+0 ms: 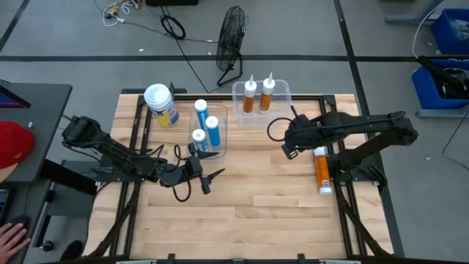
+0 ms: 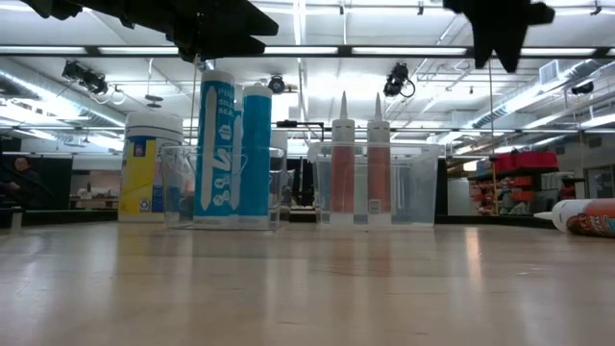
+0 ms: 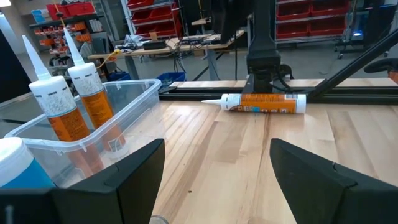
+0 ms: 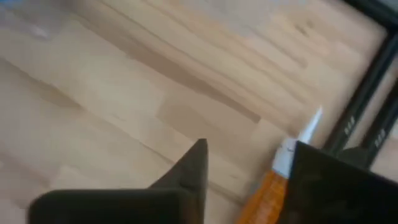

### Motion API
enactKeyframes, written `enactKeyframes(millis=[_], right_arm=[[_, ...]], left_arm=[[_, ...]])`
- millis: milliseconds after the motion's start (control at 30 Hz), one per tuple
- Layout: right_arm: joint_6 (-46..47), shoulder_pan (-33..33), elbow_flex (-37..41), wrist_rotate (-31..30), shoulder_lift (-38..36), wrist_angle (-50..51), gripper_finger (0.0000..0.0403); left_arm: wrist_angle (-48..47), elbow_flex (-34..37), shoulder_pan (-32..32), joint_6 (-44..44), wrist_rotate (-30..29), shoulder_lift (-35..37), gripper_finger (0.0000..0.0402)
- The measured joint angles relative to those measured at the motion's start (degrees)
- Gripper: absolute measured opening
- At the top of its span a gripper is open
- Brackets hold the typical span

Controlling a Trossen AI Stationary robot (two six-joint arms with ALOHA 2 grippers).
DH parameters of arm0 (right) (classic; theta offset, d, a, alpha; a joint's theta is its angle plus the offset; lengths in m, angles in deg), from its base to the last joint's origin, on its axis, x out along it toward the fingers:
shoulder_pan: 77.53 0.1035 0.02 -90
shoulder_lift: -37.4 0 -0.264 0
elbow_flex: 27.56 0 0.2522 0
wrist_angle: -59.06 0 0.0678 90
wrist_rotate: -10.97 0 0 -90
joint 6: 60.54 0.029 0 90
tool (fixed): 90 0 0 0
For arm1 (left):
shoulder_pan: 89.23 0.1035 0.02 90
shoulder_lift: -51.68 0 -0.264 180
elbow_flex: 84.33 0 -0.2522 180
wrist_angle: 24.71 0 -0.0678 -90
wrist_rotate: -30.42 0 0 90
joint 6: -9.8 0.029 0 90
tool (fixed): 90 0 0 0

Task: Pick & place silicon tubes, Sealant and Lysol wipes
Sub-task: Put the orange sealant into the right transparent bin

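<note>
Right gripper (image 1: 292,149) hovers over the lying orange sealant tube (image 1: 322,169) at right of centre.
Jaws spread wide, empty; left gripper (image 1: 209,178) likewise spread, lower centre.

No label or sign can be read.

Left hand (image 1: 209,178) fingers spread wide, arm stretched low toward bench centre. Right hand (image 1: 287,149) parted, raised, arm folded inward.

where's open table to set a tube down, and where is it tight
Free: the bare wood along the near edge of the wooden table, below the open left gripper, and the centre strip between both grippers. Crowded: the far edge, with the yellow-labelled Lysol wipes canister and two clear bins.
</note>
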Motion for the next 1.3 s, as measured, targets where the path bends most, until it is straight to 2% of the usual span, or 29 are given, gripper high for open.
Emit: enactKeyframes(millis=[300,400,500,700,867,1067,1300], right_arm=[[4.0,-8.2,16.5,1.7,0.0,-1.5,0.0227],[3.9,-10.0,21.9,3.6,0.0,-4.4,0.0267],[4.3,-11.3,27.0,4.6,0.0,-8.4,0.0289],[5.1,-13.6,36.0,6.4,0.0,-16.2,0.0295],[7.9,-16.2,41.3,6.4,0.0,-17.5,0.0295],[8.8,-18.0,41.5,5.3,0.0,-19.0,0.0278],[6.1,-21.8,41.8,9.9,0.0,-21.9,0.0255]], left_arm=[[0.0,0.0,0.0,0.0,0.2,0.0,0.0293],[0.0,0.0,0.0,0.0,0.2,0.0,0.0293],[0.0,0.0,0.0,0.0,0.2,0.0,0.0293],[0.0,0.0,0.0,0.0,0.2,0.0,0.0293],[0.0,0.0,0.0,0.0,0.2,0.0,0.0293],[-0.1,0.0,0.0,0.0,0.2,0.0,0.0293],[-0.3,0.0,0.0,0.0,0.2,0.0,0.0293]])
